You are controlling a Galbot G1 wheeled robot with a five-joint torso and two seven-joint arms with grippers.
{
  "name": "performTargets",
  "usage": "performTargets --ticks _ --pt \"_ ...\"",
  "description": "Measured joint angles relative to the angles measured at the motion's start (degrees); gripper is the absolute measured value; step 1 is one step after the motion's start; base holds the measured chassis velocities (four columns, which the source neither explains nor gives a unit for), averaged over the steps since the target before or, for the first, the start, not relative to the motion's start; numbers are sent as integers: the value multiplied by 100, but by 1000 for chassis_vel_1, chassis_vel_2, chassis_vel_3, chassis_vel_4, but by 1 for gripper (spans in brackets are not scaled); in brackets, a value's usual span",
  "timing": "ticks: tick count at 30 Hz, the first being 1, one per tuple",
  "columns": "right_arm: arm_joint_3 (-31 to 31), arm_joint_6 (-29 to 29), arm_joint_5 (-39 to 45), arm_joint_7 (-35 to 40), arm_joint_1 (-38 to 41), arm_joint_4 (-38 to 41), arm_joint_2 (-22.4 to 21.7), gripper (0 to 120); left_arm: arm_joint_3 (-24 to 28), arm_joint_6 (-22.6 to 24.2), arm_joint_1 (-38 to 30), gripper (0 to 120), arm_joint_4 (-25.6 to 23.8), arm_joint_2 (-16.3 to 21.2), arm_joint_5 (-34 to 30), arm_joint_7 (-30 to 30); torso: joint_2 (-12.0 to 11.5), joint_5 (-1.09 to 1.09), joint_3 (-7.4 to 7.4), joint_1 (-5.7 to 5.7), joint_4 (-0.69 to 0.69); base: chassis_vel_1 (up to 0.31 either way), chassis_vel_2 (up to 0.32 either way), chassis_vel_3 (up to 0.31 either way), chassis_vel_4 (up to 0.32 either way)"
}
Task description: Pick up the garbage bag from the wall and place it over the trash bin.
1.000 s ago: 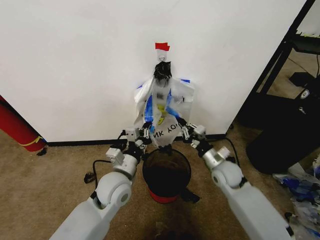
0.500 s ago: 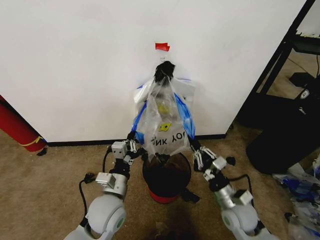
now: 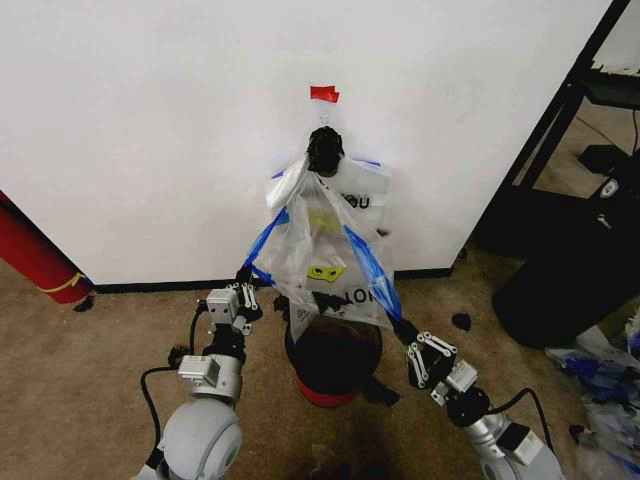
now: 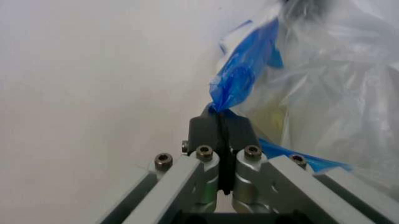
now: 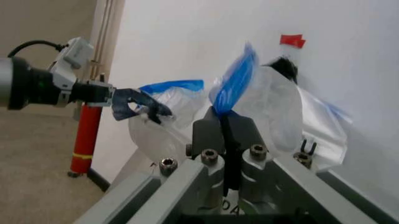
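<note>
The garbage bag (image 3: 322,245), clear plastic with blue patches, hangs by its knotted top from a hook under red tape (image 3: 323,93) on the white wall (image 3: 150,120). Its lower edge is drawn out from the wall above the trash bin (image 3: 333,352), a round black bin with a red base. My left gripper (image 3: 245,281) is shut on the bag's left blue edge (image 4: 240,77). On the other side, my right gripper (image 3: 404,329) is shut on the right blue edge (image 5: 234,84). The pinching fingertips (image 4: 210,126) (image 5: 209,128) show closed. The left gripper (image 5: 134,105) also appears across the bag.
A white printed bag (image 3: 362,192) hangs behind on the same hook. A red cylinder (image 3: 35,255) leans at the left. At the right stand a black shelf frame (image 3: 560,110) and a large black bulk (image 3: 570,275). A cable (image 3: 178,352) and litter (image 3: 600,385) lie on the carpet.
Both grippers have drawn back from the wall, moving apart, with the bag's blue edges in them. The bag has spread and stretched out over the bin.
</note>
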Motion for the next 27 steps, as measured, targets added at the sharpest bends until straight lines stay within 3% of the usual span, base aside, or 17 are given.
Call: performTargets --ticks 6,16,27 --pt "97 355 -15 -242 -103 -194 -2 0 -109 -95 170 0 -27 -54 60 -75 0 0 0 0 0 0 0 0 0" --pt "-128 449 110 -204 -80 -214 65 0 -172 -225 419 0 -308 -137 123 -45 -1 -1 0 0 0 0 0 0 0" --pt "-50 439 134 -497 536 -1009 134 0 148 -703 204 0 426 -442 -127 291 -1 0 1 1 0 0 0 0 0"
